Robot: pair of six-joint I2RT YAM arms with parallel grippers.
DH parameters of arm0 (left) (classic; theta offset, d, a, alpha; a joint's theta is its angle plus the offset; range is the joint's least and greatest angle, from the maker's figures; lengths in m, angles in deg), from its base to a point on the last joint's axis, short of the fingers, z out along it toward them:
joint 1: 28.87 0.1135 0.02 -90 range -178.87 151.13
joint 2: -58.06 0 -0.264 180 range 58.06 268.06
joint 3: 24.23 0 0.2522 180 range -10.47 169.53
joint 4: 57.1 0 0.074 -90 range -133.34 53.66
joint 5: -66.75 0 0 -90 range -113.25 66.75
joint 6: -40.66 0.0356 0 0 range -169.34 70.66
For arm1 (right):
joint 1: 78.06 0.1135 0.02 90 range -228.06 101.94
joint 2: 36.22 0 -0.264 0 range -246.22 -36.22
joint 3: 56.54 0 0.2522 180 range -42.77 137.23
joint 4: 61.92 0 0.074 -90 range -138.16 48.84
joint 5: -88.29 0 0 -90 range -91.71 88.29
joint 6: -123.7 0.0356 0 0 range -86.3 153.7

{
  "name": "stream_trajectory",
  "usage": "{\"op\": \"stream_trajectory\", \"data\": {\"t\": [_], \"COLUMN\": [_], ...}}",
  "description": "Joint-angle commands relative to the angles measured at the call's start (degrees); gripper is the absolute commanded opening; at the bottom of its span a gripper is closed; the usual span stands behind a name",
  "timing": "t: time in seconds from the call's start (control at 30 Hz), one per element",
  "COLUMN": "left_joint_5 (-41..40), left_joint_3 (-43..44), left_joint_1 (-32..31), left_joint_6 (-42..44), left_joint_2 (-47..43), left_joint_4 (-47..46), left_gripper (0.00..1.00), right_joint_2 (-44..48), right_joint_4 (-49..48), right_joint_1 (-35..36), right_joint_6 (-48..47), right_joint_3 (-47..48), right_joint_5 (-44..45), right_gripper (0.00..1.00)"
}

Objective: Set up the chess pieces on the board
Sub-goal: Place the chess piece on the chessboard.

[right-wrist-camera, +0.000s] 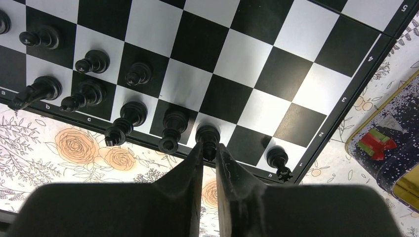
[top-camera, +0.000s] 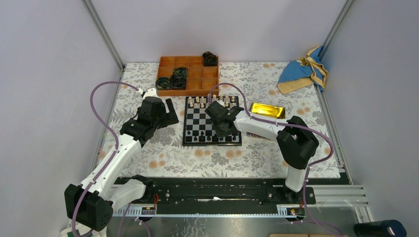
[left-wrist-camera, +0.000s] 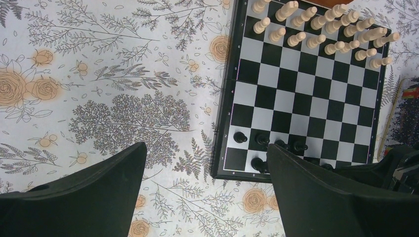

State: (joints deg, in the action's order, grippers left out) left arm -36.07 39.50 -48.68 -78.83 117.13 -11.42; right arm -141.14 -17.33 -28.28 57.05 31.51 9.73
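Observation:
The board (top-camera: 200,121) lies mid-table with cream chessmen (top-camera: 212,101) along its far rows and black chess pieces (top-camera: 205,138) along its near rows. My right gripper (right-wrist-camera: 210,148) is shut on one black piece (right-wrist-camera: 207,136), which stands upright on a near-row square. Other black pieces (right-wrist-camera: 129,118) stand to its left and one (right-wrist-camera: 278,159) to its right near the board's corner. My left gripper (left-wrist-camera: 206,148) hangs wide open and holds nothing, over the flowered cloth just left of the board (left-wrist-camera: 306,89). Black pieces (left-wrist-camera: 240,137) show by its right finger.
An orange compartment tray (top-camera: 210,84) holding black coiled rings (top-camera: 178,76) sits behind the board. A gold tin (top-camera: 267,110) lies right of the board, close to my right arm. A blue and tan cloth (top-camera: 301,71) is bunched at the far right corner.

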Motion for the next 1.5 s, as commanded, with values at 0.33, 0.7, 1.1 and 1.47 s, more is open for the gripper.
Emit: {"op": "stream_trajectory", "data": {"t": [0.33, 0.7, 1.1, 1.47], "left_joint_5": [0.43, 0.45, 0.36, 0.18], "left_joint_3": [-0.32, -0.07, 0.47, -0.29], "left_joint_1": [0.39, 0.43, 0.39, 0.39], "left_joint_6": [-0.46, -0.35, 0.21, 0.32], "left_joint_2": [-0.18, -0.16, 0.08, -0.88], "left_joint_4": [-2.33, -2.32, -2.25, -1.69], "left_gripper": [0.99, 0.99, 0.99, 0.99], "right_joint_2": [0.4, 3.95, 13.18, 18.01], "right_joint_4": [0.95, 3.11, 3.3, 0.6], "right_joint_1": [0.73, 0.93, -6.36, -26.68], "right_joint_6": [-1.53, -1.3, 2.03, 6.65], "right_joint_3": [1.05, 5.47, 4.03, -8.92], "right_joint_5": [0.22, 3.33, 19.43, 14.41], "right_gripper": [0.32, 0.35, 0.59, 0.59]}}
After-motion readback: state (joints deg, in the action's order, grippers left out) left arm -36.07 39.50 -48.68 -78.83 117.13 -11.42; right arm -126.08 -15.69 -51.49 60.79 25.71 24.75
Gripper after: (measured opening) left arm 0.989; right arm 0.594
